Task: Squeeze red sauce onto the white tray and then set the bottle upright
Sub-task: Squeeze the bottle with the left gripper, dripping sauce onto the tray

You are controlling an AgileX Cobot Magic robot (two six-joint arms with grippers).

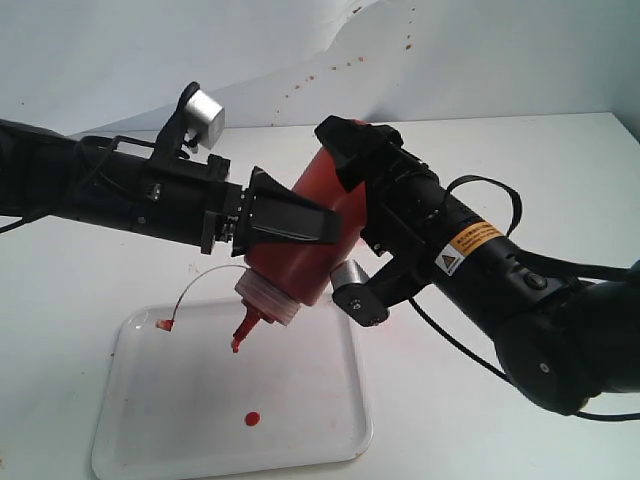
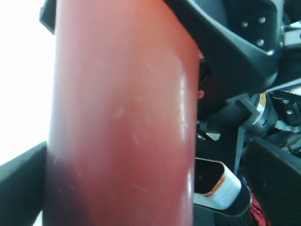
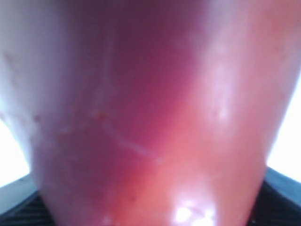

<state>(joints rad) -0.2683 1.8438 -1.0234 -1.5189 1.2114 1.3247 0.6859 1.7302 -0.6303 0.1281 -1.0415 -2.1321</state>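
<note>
The step in hand looks like the squeeze itself. The bottle (image 1: 305, 268) is tilted with its nozzle (image 1: 243, 332) pointing down past the left claw (image 1: 300, 222). A small round blob of red sauce (image 1: 252, 418) already lies on the tray (image 1: 160, 430), well below that claw and not quite under the nozzle tip.

To do this well, I would press gently with one claw only and let the other simply steady the bottle. The nozzle should be kept over the tray's middle, not its rim. The pressure should be eased off before tipping back, so the last drip falls inside the tray. The tip cap (image 1: 165, 325) hangs on its thin loop out beyond the nozzle, near the tray's back left corner. It could drag sauce about when the bottle swings upright.

The left arm reaches in nearly level. Its claw is open across the bottle's middle, with one finger over the facing side and the other hidden behind. The right arm comes in from the opposite side. Its claw is clamped on the base end, with one finger above the bottle and one beneath. Both wrist views are filled by the bottle's red wall, with dark finger edges at the sides.
</note>
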